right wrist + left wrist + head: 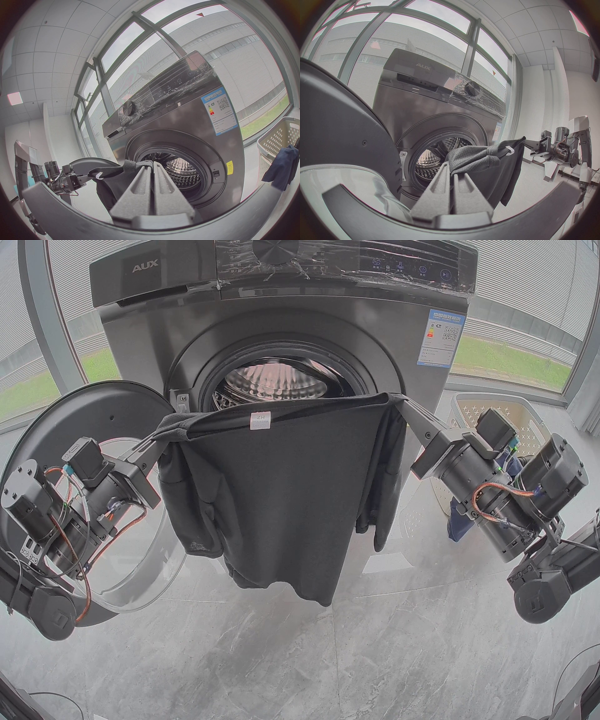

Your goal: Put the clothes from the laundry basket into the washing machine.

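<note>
Nearest, in front of the washing machine (156, 346), the left gripper (164, 439) and the right gripper (403, 404) were each clamped shut on an upper corner of a black shirt (281, 490). It was stretched between them and hung across the lower part of the machine's round opening (275, 380). The door (81, 409) stood wide open on the machine's left side. The step in hand looked like loading this shirt. Next, the right gripper would probably let go of its corner, leaving the shirt hanging from the left gripper, still outside the drum. Right of the machine, the laundry basket (481, 404) had a blue garment (457, 526) draped over its edge.
</note>
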`<state>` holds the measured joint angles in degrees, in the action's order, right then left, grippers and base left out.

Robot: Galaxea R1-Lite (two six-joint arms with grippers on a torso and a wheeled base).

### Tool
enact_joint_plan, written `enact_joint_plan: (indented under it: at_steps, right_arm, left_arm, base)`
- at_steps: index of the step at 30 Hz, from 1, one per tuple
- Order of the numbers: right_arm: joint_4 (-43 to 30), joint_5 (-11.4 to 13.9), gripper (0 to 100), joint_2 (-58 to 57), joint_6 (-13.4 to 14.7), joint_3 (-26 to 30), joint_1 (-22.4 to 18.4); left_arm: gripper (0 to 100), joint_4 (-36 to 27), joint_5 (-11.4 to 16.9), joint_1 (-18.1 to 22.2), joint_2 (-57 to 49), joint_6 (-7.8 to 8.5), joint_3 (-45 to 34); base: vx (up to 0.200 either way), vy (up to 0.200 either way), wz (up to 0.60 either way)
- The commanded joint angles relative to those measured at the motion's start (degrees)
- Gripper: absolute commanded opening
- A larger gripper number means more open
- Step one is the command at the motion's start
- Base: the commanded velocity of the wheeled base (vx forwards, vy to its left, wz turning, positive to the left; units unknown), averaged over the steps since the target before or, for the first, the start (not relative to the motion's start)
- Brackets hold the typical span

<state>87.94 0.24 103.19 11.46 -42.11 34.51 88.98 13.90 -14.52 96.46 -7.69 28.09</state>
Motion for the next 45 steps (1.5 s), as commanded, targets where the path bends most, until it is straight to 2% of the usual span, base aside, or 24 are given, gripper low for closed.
enact_joint_plan:
  at_steps: [1,8,12,17,25,26,31,36,41,45]
  right_arm:
    - [0.04,0.02,0,-0.10,-0.03,-0.08,0.03]
    - [0.04,0.02,0,-0.01,0.05,0.18,0.38]
    - [-0.32,-0.16,0,1.04,0.14,0.97,0.21]
    - [0.39,-0.16,0,5.18,0.49,4.66,1.17]
    - [0.56,0.02,0,8.43,1.28,9.24,3.46]
    - [0.48,0.28,100,8.60,1.28,10.73,3.55]
    - [0.48,0.28,100,9.04,1.46,14.86,5.30]
    - [0.48,0.46,100,12.47,0.93,18.82,6.53]
    - [0.48,0.64,100,15.55,0.58,18.90,6.62]
    - [0.48,0.81,100,19.94,0.14,16.44,6.53]
  left_arm:
    - [0,0.05,-0.01,-0.07,0.13,0.05,0.04]
    - [0,0.14,0.25,-1.21,0.22,-0.04,-0.40]
    - [0,0.14,0.34,-5.17,1.36,-0.31,-0.23]
    - [0,0.14,0.25,-11.15,4.52,-0.39,1.88]
    - [0,0.14,0.25,-12.20,8.13,-0.39,6.54]
    - [0,0.14,0.17,-12.11,8.04,-0.39,6.45]
    - [0,0.23,-0.01,-11.85,7.60,-0.31,6.63]
    - [0,0.23,-1.50,-12.11,6.98,-0.39,7.42]
    - [0,0.23,-1.50,-12.11,5.93,-0.48,8.12]
    - [0,0.14,-1.42,-12.11,3.82,-0.48,8.04]
  base:
    - [0.000,0.000,0.00]
    - [0.000,0.000,0.00]
    - [0.000,0.000,0.00]
    - [0.000,0.000,0.00]
    - [0.000,0.000,0.00]
    - [0.000,0.000,0.00]
    - [0.000,0.000,0.00]
    - [0.000,0.000,0.00]
    - [0.000,0.000,0.00]
    - [0.000,0.000,0.00]
